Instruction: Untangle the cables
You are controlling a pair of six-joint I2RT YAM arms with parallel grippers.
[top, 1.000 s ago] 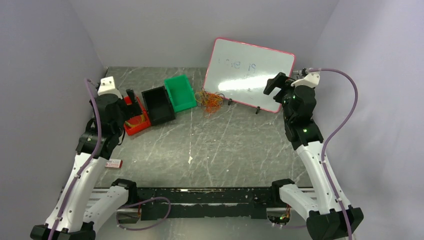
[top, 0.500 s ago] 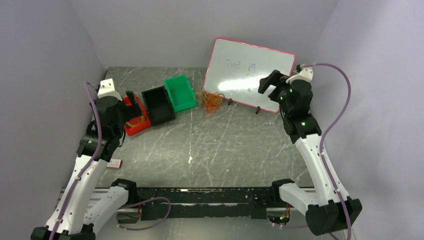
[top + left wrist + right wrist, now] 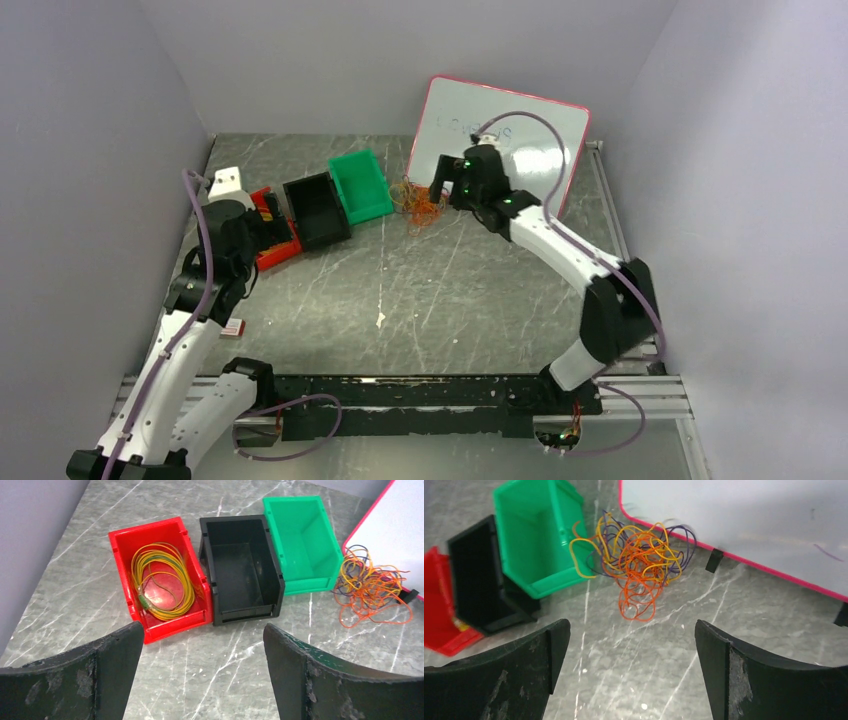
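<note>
Left pincer: jaws spread wide, nothing between them, above the grey marble table.
Right pincer: jaws also wide and empty, over the table just short of the tangle.
Cables: one tangled heap of orange, yellow and dark purple loops on the table, straight ahead of the right pincer; ahead and far right of the left pincer.
Red bin: ahead of the left pincer, slightly left; holds a coiled yellow-green cable.
Black bin: ahead, slightly right, beside the red bin.
Green bin: ahead-left of the right pincer, just beside the tangle.
Whiteboard: standing behind the tangle, ahead-right of the right pincer.
</note>
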